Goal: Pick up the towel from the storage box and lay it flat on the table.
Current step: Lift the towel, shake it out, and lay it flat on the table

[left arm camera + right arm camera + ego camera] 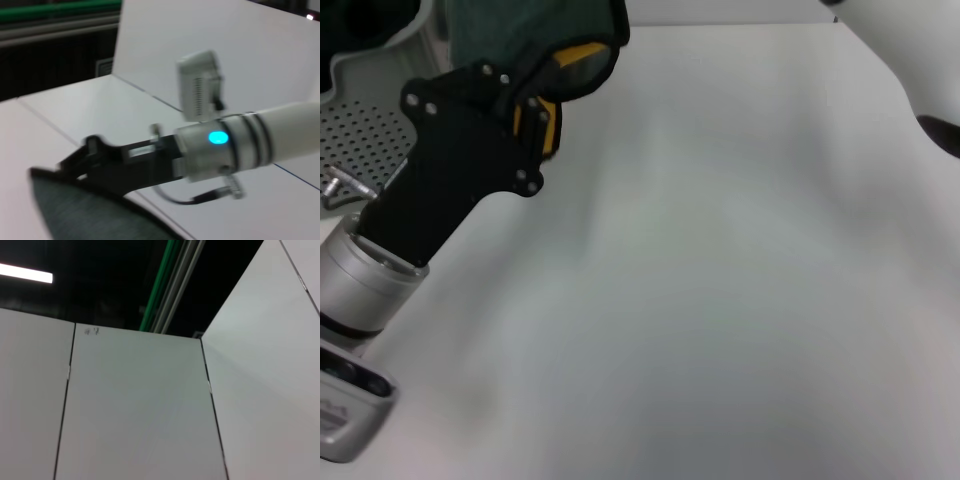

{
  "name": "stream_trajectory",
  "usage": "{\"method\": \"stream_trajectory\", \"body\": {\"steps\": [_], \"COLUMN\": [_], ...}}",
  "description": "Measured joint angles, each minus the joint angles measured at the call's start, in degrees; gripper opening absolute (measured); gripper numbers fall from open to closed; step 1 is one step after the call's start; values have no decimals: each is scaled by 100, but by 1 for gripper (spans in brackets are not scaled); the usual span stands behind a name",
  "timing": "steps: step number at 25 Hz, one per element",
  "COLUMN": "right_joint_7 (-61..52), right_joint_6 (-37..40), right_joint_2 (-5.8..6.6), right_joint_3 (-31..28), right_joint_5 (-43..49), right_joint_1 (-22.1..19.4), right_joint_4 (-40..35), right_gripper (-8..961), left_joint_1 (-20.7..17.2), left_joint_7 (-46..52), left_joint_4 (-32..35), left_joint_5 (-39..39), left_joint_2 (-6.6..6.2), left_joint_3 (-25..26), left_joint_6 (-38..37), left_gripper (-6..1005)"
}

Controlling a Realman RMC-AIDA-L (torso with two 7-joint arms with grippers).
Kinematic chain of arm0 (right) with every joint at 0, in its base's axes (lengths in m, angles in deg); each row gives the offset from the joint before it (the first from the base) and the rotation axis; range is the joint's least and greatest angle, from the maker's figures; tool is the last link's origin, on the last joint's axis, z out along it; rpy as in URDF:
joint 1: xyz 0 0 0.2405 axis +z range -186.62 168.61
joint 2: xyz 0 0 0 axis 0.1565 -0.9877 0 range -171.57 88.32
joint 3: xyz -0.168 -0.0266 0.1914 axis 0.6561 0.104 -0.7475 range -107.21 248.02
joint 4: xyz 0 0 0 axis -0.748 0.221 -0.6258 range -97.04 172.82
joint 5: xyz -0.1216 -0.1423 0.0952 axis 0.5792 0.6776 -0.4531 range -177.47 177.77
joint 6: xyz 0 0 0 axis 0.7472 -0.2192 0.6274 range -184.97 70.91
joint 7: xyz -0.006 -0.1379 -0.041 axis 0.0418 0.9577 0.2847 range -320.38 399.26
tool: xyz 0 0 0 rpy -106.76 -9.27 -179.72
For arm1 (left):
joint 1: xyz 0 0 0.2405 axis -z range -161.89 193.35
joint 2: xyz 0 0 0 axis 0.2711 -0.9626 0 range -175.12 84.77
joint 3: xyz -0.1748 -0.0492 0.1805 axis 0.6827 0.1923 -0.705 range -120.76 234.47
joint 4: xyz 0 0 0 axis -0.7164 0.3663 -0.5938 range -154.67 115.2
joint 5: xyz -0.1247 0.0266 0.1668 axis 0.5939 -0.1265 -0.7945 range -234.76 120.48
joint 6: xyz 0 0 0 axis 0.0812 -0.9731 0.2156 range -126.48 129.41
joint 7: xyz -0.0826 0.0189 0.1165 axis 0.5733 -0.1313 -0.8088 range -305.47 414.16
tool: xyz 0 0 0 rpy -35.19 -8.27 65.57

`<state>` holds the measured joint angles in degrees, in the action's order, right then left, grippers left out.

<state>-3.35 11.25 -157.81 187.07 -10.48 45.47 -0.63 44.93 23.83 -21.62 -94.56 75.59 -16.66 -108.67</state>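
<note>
- Nearest me, the table (720, 300) is a broad white surface to the right of my left gripper (535, 120).
- That gripper looks clamped on the towel (520, 40), which hangs at far left beside the storage box (360, 130).
- The towel's top is cut off; my right arm (910, 60) is moving at far right, its gripper unseen.

Black screwed left hand (535, 120), silver wrist collar, white arm shell

The towel (535, 40) is cut off by the picture's top edge at 12 o'clock; the left gripper (535, 105) fingers hide in its folds; the storage box (360, 130) runs off at 9 o'clock; the right arm (910, 50) is cut off at 2 o'clock.
</note>
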Motion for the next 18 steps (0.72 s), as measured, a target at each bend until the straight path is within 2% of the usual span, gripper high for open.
{"method": "stream_trajectory", "body": {"steps": [3, 8, 12, 15, 18], "right_joint_7": [-1, -30, -52, -68, -74], "right_joint_6": [168, 391, 468, 535, 727], "right_joint_2": [0, 0, 1, 17, 25], "right_joint_3": [12, -25, -34, -38, -70], "right_joint_5": [6, 21, 35, 73, 152], "right_joint_1": [-203, -405, -496, -621, -814], "right_joint_4": [15, 65, 127, 157, 358], "right_gripper": [1, 1, 1, 1, 1], "left_joint_1": [-37, -54, -75, -252, -514], "left_joint_7": [695, 1950, 2599, 3229, 4331], "left_joint_4": [53, 181, 315, 603, 1119], "left_joint_5": [82, 74, -25, -148, -209], "left_joint_2": [-1, -57, -78, -84, -88], "left_joint_3": [2, -4, -42, -47, -37], "left_joint_6": [14, 87, 129, 78, 14], "left_gripper": [137, 31, 15, 13, 12]}}
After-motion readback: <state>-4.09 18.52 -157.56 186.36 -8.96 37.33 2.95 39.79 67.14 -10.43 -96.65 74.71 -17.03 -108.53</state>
